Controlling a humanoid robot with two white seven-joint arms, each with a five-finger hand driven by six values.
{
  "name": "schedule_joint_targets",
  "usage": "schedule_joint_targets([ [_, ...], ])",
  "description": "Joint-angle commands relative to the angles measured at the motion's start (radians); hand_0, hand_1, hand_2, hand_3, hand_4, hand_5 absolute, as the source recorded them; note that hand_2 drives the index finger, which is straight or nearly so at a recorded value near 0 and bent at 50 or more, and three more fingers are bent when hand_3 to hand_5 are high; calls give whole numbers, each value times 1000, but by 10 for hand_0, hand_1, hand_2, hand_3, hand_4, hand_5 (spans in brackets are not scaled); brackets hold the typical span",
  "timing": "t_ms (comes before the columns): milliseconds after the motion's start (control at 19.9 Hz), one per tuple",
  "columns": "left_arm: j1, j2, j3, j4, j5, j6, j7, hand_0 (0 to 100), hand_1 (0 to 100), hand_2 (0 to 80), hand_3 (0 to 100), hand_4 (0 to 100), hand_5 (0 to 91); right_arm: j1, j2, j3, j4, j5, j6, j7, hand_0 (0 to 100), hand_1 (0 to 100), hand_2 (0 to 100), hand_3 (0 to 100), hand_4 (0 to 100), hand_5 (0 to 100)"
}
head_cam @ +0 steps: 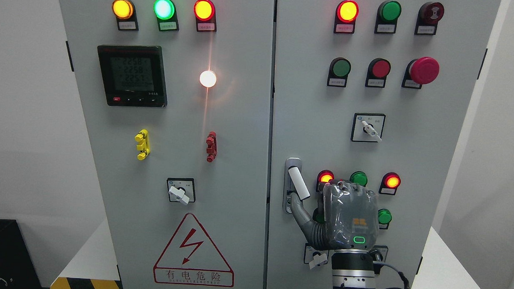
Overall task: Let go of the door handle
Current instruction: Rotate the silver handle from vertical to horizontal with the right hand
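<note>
The right hand rests against the right door, fingers curled in, holding nothing. The handle sits at ten o'clock from it, just above the thumb tip.

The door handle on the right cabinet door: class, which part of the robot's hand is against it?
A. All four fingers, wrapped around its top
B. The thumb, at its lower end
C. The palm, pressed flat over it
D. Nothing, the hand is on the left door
B: the right hand faces the panel beside the door handle, and only its thumb reaches up to the white lever's lower end.
</note>
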State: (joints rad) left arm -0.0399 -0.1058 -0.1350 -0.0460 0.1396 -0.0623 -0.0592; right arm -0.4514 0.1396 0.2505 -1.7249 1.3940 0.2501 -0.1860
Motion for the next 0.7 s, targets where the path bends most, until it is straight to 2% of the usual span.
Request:
schedule_joint_targets([
  [0,0,0,0,0,0,-1,-1,120,556,0,0,0,0,0,2,-8,-1,-1,0,0,437,407,994,1000,946,1000],
  [652,0,0,0,0,0,-1,-1,120,556,0,0,0,0,2,2,-14,-9,-1,0,-1,442,410,996,1000,949,1000],
])
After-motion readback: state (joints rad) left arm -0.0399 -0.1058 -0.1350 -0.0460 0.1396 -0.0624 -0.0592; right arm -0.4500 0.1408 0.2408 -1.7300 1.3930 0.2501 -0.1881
